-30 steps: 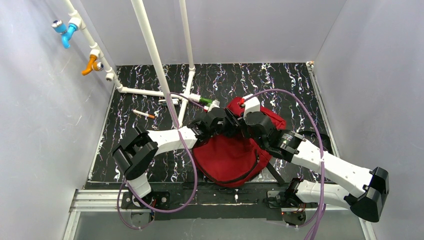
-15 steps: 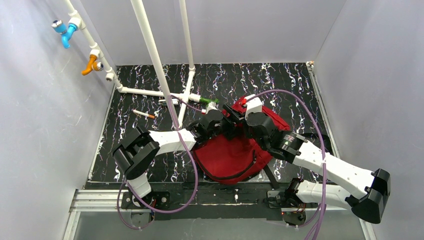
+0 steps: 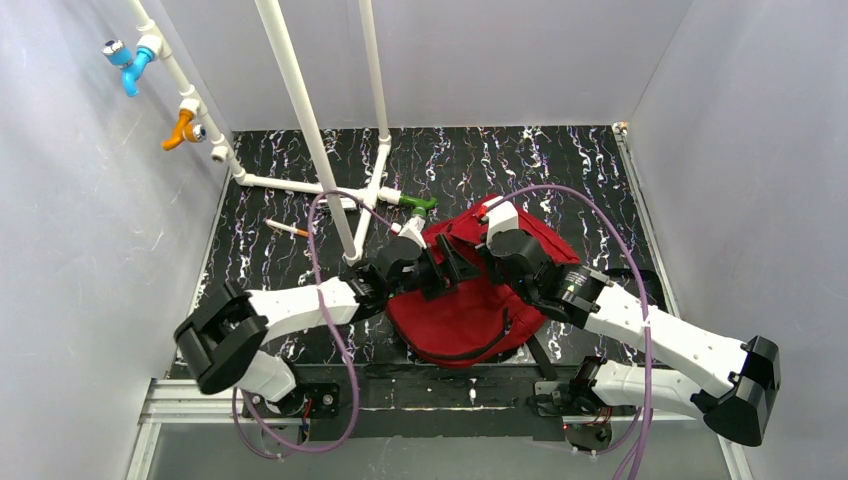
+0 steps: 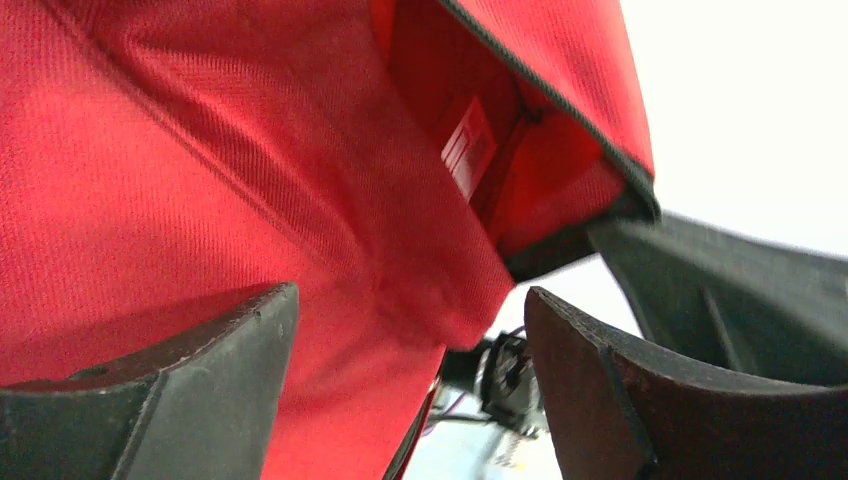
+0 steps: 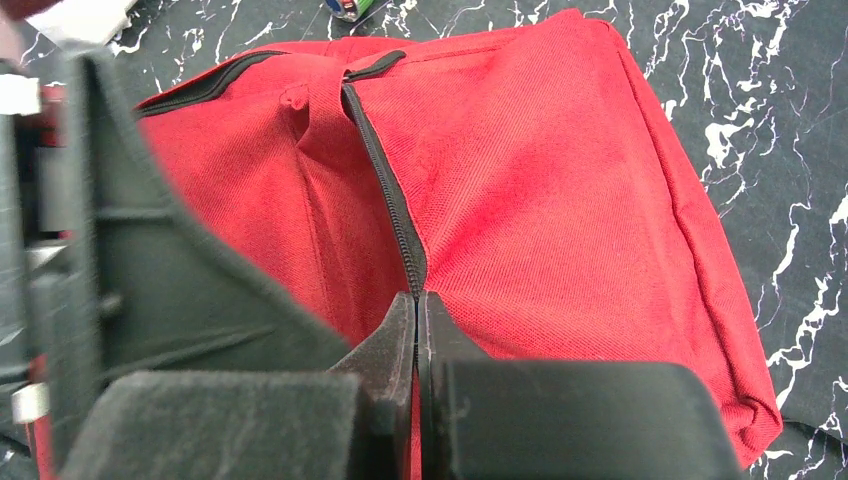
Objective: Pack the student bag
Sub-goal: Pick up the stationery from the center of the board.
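We judge the packing well along but unfinished. The student bag lies mid-bench toward the near edge, and its zipper is open along the stretch we see. A pocket mouth still gapes beside the left tool, and a pen lies outside, to the bag's far left. The left tool stands open against red fabric, gripping nothing. The right tool is closed with its tips on the zipper line, and we cannot tell whether they pinch the slider. The bench is black with white marbling. Grey walls enclose it, and white pipes with a blue valve and an orange valve rise at far left.
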{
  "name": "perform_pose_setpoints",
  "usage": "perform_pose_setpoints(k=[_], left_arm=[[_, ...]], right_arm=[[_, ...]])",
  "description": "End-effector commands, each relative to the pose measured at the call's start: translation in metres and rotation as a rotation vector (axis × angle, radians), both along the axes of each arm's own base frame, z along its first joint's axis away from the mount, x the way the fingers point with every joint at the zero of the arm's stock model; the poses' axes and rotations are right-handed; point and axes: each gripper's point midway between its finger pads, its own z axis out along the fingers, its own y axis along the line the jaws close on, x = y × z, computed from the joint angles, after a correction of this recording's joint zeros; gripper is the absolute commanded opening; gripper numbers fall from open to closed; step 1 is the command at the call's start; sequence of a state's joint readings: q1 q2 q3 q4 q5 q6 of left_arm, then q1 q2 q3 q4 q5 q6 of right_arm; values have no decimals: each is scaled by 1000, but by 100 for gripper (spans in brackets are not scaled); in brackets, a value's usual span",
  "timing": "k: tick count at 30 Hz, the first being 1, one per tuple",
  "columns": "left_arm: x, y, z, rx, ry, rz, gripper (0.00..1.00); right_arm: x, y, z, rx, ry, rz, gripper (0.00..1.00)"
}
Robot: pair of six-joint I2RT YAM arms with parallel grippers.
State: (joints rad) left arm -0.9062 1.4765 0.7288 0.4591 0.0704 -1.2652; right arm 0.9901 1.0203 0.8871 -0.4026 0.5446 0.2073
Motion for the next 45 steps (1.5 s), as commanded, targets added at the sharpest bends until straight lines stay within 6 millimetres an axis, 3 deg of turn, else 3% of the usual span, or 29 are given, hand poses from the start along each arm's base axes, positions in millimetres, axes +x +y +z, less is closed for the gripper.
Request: perform_pose_setpoints(k=[1,5,7,11,14,16,20,26,29,32,36,45], left_arm=[[-28,40,-7,245,-155,-137,82],[-40,102,-26,559,-175,-152,87],[-49,124,-29,665,-181,-209,89],[-71,140,-22,669,-235,-314,87],[-69,174,-12,715,-311,-218,91],[-66,197,-1,759,-344,-147,98],[-61,240,20,899,-322,-76,98],[-51,282,36,1065,-275,11,98],[-46,306,39,1081,-219,134,98],[-38,330,37,1077,-115,246,98],[-11,347,39,960,-47,391,98],[79,369,24,316,182,704,98]], right_arm=[[0,3,12,27,-23,3,1],[-1,-2,5,-6,-11,-9,1],[-1,-3,2,-15,-5,-13,1],[-2,0,-3,-26,14,-4,1],[0,1,-3,-37,18,-8,2],[2,0,-2,-45,15,-15,10],[2,1,-2,-72,15,-3,20],[6,-3,-6,-169,19,10,49],[11,-7,-6,-225,-1,-21,55],[16,-12,-8,-285,-22,-54,54],[19,-10,-13,-327,-36,-49,39],[16,-4,-16,-272,-42,-12,8]])
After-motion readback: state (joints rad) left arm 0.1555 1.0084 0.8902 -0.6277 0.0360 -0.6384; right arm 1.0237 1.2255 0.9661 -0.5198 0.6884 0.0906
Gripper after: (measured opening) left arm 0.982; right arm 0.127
